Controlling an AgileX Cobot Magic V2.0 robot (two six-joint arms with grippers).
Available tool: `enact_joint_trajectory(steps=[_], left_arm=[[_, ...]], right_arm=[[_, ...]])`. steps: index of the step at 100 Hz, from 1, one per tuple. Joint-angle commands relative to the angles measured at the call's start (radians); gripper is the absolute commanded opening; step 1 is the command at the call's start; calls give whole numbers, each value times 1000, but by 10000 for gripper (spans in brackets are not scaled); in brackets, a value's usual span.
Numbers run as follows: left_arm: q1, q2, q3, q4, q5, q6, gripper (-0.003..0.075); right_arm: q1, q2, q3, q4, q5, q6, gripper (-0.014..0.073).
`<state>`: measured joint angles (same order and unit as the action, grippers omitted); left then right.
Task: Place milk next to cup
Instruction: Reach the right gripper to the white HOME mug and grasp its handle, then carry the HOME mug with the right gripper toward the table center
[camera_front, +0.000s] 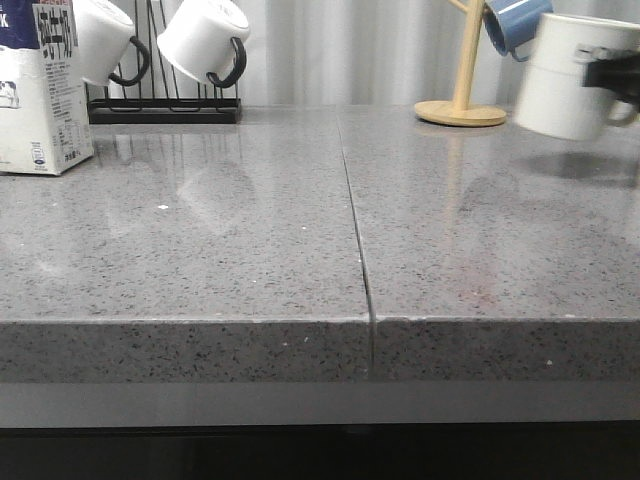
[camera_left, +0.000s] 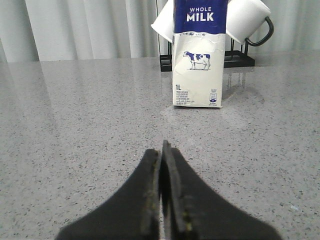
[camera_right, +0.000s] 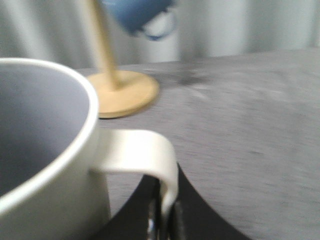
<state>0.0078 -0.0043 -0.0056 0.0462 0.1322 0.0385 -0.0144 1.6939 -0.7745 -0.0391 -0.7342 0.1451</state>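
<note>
The milk (camera_front: 40, 90), a tall white carton with a dark blue top, stands at the far left of the grey countertop. In the left wrist view the milk (camera_left: 198, 55) shows "WHOLE MILK" and a cow, ahead of my left gripper (camera_left: 162, 150). That gripper is shut, empty and low over the counter, well short of the carton. My right gripper (camera_front: 615, 75) is shut on the white handle (camera_right: 150, 155) of the cream-white cup (camera_front: 570, 75). It holds the cup above the counter at the far right, with a shadow below. The cup (camera_right: 45, 150) and right gripper (camera_right: 165, 220) are blurred.
A black rack (camera_front: 165, 110) behind the milk carries two white mugs with black handles (camera_front: 200, 40). A wooden mug tree (camera_front: 462, 100) with a blue mug (camera_front: 515, 22) stands at the back right, just left of the cup. A seam (camera_front: 355, 220) runs down the counter's middle.
</note>
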Motion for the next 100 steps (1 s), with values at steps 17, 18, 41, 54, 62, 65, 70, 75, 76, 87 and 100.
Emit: enact_joint_trajectory(steps=[17, 18, 41, 54, 62, 65, 70, 75, 76, 87, 100], left_arm=[[1, -31, 45, 0, -75, -1, -20], [1, -31, 45, 0, -75, -1, -20], [1, -31, 45, 0, -75, -1, -20], [1, -31, 45, 0, -75, -1, -20], [1, -31, 45, 0, -75, -1, -20], [1, -31, 45, 0, -75, -1, -20], [1, -31, 45, 0, -75, -1, -20], [1, -31, 45, 0, -75, -1, -20], [1, -31, 45, 0, -75, -1, -20], [1, -31, 45, 0, -75, -1, -20], [1, -31, 45, 0, -75, -1, -20]], right_arm=[[215, -28, -48, -15, -96, 2, -67], [220, -27, -52, -15, -96, 2, -67], [324, 70, -134, -16, -96, 2, -67], [346, 114, -159, -16, -103, 2, -67], [348, 122, -159, -16, -101, 2, -66], [348, 122, -159, -16, -90, 2, -66], [348, 122, -159, -16, -83, 2, -65], [348, 122, -159, -16, -75, 1, -54], [348, 122, -159, -16, -74, 1, -51], [348, 122, -159, -24, -67, 1, 36], [348, 122, -159, -30, -65, 1, 160]])
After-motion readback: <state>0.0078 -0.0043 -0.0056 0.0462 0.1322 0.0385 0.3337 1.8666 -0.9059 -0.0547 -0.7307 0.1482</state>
